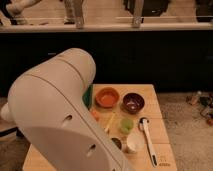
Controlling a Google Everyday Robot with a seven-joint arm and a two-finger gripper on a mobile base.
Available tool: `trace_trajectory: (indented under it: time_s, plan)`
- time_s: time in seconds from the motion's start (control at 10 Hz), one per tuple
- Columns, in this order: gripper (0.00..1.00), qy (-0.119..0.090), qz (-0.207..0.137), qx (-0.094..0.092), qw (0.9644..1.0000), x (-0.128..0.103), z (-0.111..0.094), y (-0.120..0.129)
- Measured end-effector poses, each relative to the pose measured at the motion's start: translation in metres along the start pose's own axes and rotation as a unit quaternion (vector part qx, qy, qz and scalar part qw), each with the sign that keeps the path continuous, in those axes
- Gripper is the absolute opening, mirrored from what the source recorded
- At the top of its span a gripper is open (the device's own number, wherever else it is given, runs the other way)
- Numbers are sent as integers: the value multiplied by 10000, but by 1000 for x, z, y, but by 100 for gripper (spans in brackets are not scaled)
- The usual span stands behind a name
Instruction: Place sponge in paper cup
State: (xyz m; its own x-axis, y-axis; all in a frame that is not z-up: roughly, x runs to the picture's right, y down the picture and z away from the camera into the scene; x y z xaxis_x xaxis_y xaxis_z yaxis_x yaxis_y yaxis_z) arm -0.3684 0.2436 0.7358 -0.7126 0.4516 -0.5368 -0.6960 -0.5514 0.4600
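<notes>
The paper cup (134, 143), small, plain and white, stands upright near the front of the wooden table (155, 107). A dark shiny cup (116, 143) stands just left of it, at the edge of my arm. My big white arm (60, 120) fills the left half of the view and hides the left of the table. My gripper is not visible; it is out of view behind or below the arm. A green edge (89, 95) shows beside the arm; I cannot tell whether it is the sponge.
An orange bowl (107, 97) and a dark purple bowl (133, 102) sit at the back of the table. A small green cup (126, 125) stands behind the paper cup. A white long-handled utensil (148, 140) lies at the right. A yellow stick (109, 122) and an orange piece (95, 114) lie by the arm.
</notes>
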Motion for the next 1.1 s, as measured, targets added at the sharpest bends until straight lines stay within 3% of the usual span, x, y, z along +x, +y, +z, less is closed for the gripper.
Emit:
trace_trajectory:
  time_s: [0.6,1.1]
  plan:
    - [13,-471,-106,-131,9987,-2,-52,4]
    - [13,-736,117,-253,9969,-30,-86,0]
